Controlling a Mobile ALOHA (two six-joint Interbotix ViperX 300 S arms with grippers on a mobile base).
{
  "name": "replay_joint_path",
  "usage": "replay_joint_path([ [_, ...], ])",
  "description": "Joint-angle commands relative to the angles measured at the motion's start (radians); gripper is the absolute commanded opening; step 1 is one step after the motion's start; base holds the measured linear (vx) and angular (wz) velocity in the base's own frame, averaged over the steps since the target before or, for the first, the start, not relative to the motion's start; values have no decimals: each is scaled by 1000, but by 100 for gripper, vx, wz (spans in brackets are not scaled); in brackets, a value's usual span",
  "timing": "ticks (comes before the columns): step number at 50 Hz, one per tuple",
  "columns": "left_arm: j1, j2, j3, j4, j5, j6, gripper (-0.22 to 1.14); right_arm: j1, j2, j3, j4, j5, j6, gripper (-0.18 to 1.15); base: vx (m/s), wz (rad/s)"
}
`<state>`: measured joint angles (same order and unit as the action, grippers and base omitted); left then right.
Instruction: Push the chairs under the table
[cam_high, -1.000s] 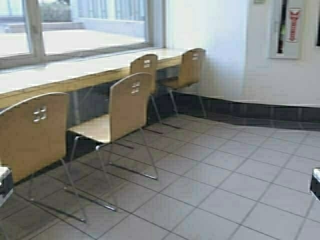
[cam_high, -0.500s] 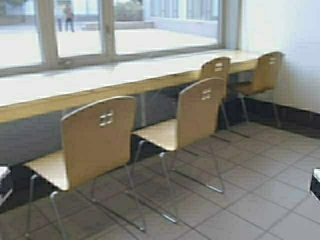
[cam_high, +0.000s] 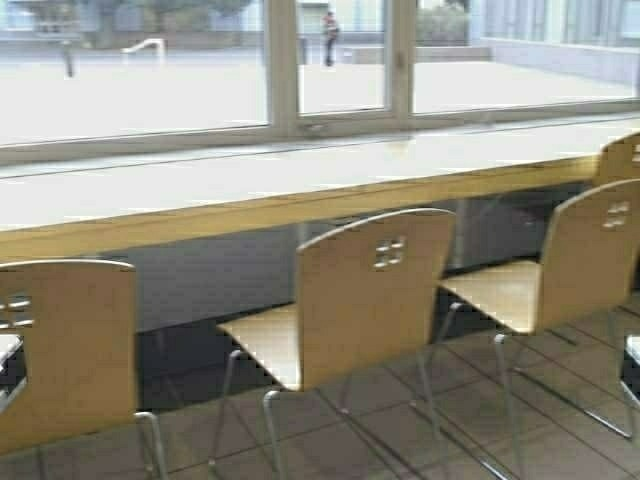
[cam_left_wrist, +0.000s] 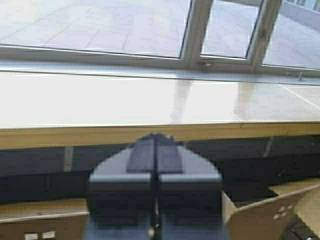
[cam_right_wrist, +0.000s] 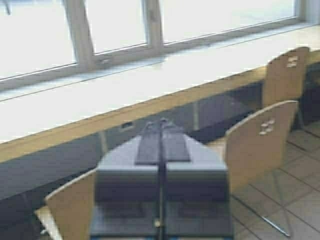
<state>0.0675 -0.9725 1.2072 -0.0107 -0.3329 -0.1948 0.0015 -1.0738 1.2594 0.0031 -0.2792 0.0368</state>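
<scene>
While the long pale-wood table (cam_high: 300, 185) with its glossy top and thick yellowish front edge runs across the high view below a row of large windows (cam_high: 290, 60), the tan moulded-plywood chairs are seen standing out on the grey tiled floor (cam_high: 400, 430) in front of it. The middle chair (cam_high: 370, 290) is placed with its curved back, pierced by four small square holes, turned towards the camera and its seat pointing at the table; its seat front lies near the table edge but is not tucked beneath it. A second chair (cam_high: 580, 255) is set to the right in the same way, and a third chair (cam_high: 65, 340) is cut off at the left border. Part of a fourth chair back (cam_high: 622, 158) is visible at the far right, close to the table.

The left gripper (cam_left_wrist: 154, 145) is shown in its wrist view with the two dark fingers pressed together and nothing between them, raised in front of the table edge. The right gripper (cam_right_wrist: 162, 131) is likewise closed on nothing, held above a chair back. Outside the glass a distant person (cam_high: 329, 35) can be made out on the paved ground.
</scene>
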Motion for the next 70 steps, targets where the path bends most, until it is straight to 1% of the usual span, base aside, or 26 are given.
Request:
replay_joint_path([
  [1, -2, 29, -11, 0, -8, -12, 3, 2, 14, -20, 2, -3, -2, 4, 15, 54],
  [12, -2, 57, -14, 0, -6, -15, 3, 2, 35, -21, 2, -3, -3, 4, 13, 54],
  [24, -2, 121, -23, 0, -6, -58, 3, 6, 138, -57, 6, -3, 8, 4, 10, 47],
  [28, -2, 146, -25, -2, -6, -87, 3, 38, 192, -74, 20, -2, 43, 4, 9, 41],
  [31, -2, 169, -25, 0, -8, -114, 3, 84, 236, -91, 21, 14, 78, 4, 9, 39],
  [38, -2, 212, -28, 0, -6, -179, 3, 160, 295, -117, 25, 117, 81, 4, 9, 37],
  [44, -15, 235, -29, 3, -5, -232, 3, 179, 311, -138, 35, 192, 83, 4, 9, 35],
  [49, -55, 265, -31, 3, -3, -245, 3, 179, 325, -143, 92, 216, 84, 4, 8, 32],
  [59, -179, 394, -72, -2, -2, -264, 3, 181, 399, -149, 334, 216, 83, 4, 8, 25],
  [64, -265, 509, -137, -17, -3, -287, 3, 181, 474, -150, 449, 216, 81, 4, 8, 18],
  [70, -379, 716, -249, -32, -5, -318, 3, 179, 591, -175, 497, 215, 81, 4, 10, 13],
])
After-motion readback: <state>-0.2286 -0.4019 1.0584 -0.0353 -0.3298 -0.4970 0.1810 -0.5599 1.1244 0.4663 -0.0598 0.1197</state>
